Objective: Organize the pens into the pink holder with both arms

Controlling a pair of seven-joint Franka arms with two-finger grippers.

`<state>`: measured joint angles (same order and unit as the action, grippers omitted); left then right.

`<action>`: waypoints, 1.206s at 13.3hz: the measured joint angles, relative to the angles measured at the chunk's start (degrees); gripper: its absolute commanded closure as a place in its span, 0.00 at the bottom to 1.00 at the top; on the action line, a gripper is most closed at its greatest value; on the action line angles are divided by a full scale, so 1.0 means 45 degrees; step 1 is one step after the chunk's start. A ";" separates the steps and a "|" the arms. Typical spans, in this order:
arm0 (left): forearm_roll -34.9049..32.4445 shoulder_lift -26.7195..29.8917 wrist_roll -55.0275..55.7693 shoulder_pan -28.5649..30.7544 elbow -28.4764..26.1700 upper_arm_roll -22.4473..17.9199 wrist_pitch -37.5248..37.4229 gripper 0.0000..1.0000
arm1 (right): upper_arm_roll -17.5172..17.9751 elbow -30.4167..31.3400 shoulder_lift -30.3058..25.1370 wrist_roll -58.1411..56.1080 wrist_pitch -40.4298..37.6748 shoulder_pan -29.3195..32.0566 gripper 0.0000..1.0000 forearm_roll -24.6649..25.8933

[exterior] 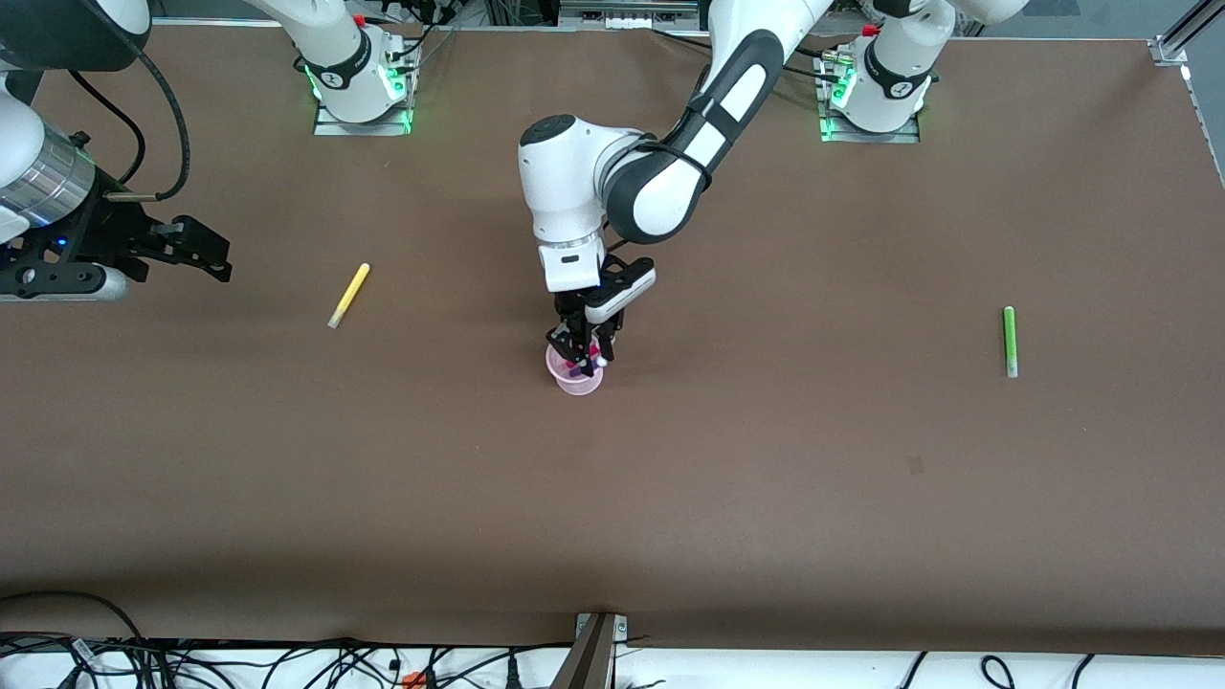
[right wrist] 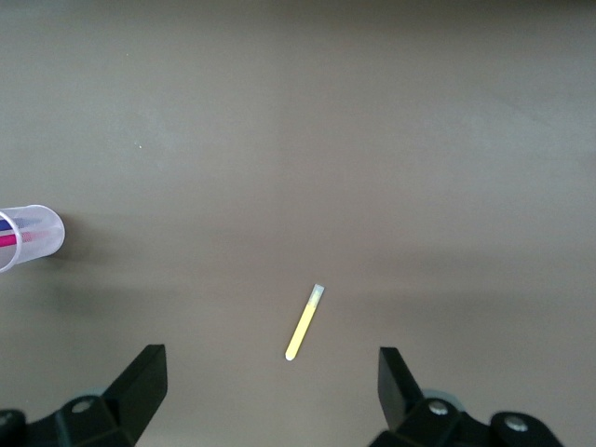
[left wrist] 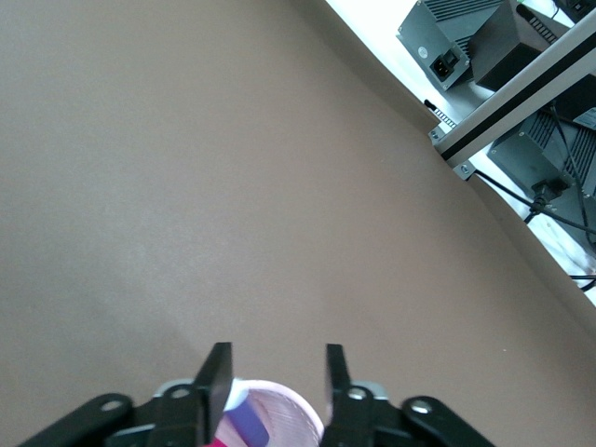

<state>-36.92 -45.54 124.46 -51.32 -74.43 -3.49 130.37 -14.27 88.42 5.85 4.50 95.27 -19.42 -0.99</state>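
Observation:
The pink holder [exterior: 577, 382] stands mid-table. My left gripper [exterior: 581, 346] is directly over it with its fingers open around the rim; the left wrist view shows the holder [left wrist: 296, 412] between the fingertips [left wrist: 216, 371]. A purple pen [left wrist: 245, 421] and a magenta pen [right wrist: 17, 240] stand inside it. The yellow pen [exterior: 349, 295] lies on the table toward the right arm's end. My right gripper [exterior: 212, 256] is open and empty, up above the table near that pen, which also shows in the right wrist view [right wrist: 304, 322]. The green pen [exterior: 1009, 341] lies toward the left arm's end.
The brown table mat [exterior: 766, 498] spreads wide around the holder. The arm bases [exterior: 362, 91] stand along the table's edge farthest from the front camera. Cables and a metal bracket [exterior: 595, 651] sit past the nearest edge.

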 measured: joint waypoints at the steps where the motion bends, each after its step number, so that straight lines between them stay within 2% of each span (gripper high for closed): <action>1: 0.0000 0.0000 0.0011 0.0009 0.0059 -0.0030 0.0000 0.35 | 0.0000 -0.0010 0.0000 0.0000 0.0000 -0.0003 0.00 0.0000; 4: 0.0005 0.0226 -0.0015 0.0352 0.0480 -0.0298 -0.0020 0.33 | 0.0003 -0.0016 0.0006 0.0003 0.0068 -0.0013 0.00 0.0000; 6: 0.0743 0.1010 -0.1022 0.1264 0.0538 -0.0315 -0.0266 0.31 | 0.0024 -0.0017 0.0078 0.0003 0.0148 -0.0036 0.00 0.0000; 11: 0.4925 0.3118 -0.7128 0.4041 0.0507 -0.0339 -0.2036 0.26 | 0.0113 -0.0019 0.0334 0.0008 0.0201 -0.0122 0.00 0.0007; 16: 0.8019 0.5066 -1.4199 0.6756 -0.0323 -0.0340 -0.4288 0.09 | 0.0112 -0.0031 0.0335 0.0008 0.0204 -0.0125 0.00 0.0015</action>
<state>-0.84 -22.74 60.57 -20.92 -75.89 -5.02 111.07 -13.76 88.28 7.36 4.54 96.19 -19.98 -0.92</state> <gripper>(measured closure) 0.176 0.000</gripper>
